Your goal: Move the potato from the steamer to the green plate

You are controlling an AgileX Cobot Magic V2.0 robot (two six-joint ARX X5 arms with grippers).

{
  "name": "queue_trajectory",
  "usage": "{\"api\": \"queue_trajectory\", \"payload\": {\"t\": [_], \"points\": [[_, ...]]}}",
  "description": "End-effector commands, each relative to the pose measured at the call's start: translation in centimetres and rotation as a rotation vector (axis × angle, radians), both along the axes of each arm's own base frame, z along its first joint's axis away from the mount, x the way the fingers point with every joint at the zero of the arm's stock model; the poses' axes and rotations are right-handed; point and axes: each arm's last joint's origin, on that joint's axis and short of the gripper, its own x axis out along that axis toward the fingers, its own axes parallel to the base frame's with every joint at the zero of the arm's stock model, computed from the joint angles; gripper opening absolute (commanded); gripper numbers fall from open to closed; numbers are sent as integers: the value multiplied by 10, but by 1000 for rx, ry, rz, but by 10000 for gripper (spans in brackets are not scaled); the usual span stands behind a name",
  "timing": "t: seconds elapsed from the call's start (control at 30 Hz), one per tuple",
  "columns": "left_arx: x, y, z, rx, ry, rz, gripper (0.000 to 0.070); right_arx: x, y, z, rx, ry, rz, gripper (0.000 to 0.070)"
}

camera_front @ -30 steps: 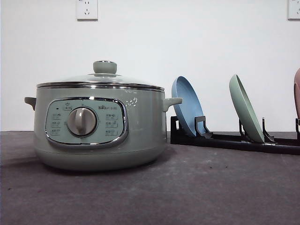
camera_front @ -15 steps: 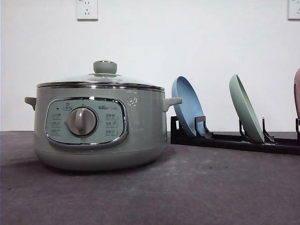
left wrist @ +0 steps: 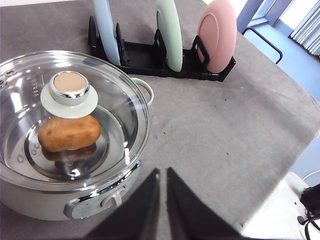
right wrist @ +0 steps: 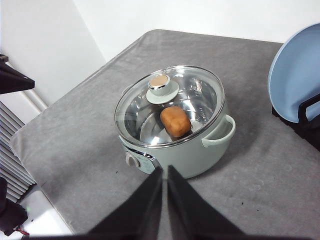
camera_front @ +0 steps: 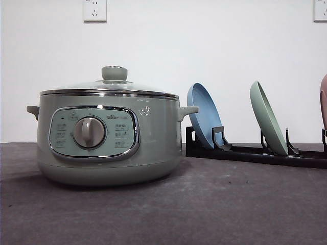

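With the potato (left wrist: 69, 133) under the lid (left wrist: 70, 90) in the steamer (camera_front: 104, 132) at left of the front view, both grippers (left wrist: 161, 172) (right wrist: 164, 170) pressed together, spread one and lift the lid by its knob first

Staged lab or test room, grey cloth-covered table (camera_front: 214, 214), bare white wall (camera_front: 204, 46), wall sockets (camera_front: 94, 10)

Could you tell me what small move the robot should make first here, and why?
Probably bring the left gripper, its fingers nearly together, over the green knob to lift the glass lid. The lid is on the steamer, and the potato lies under it. The green plate stands in the rack.
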Motion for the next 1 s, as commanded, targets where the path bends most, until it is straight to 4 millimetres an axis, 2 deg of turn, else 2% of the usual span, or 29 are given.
{"api": "queue_trajectory", "payload": {"t": [0.0, 0.07, 0.1, 0.17, 0.2, 0.3, 0.33, 0.73, 0.83, 0.97], "points": [[0, -1, 7, 0, -41, -20, 186, -1, 0, 6, 1, -28, 5, 239], [0, -1, 7, 0, -41, -20, 305, -1, 0, 6, 1, -25, -5, 464], [0, -1, 7, -1, -41, -20, 374, 0, 0, 6, 1, -23, -12, 549], [0, -1, 7, -1, -42, -20, 511, 0, 0, 6, -2, -20, -25, 665], [0, -1, 7, -1, -42, -20, 570, 0, 0, 6, -1, -20, -24, 688], [0, -1, 7, -1, -42, -20, 663, 0, 0, 6, 0, -20, -22, 695], [0, -1, 7, -1, -42, -20, 670, 0, 0, 6, 0, -19, -22, 695], [0, -1, 7, -1, -41, -20, 672, 2, 0, 6, 10, -8, -28, 695], [0, -1, 7, -1, -41, -19, 672, 10, 2, 6, 39, 19, -43, 695], [0, -1, 7, 0, -40, -19, 672, 32, 6, 5, 74, 77, -83, 695]]}}
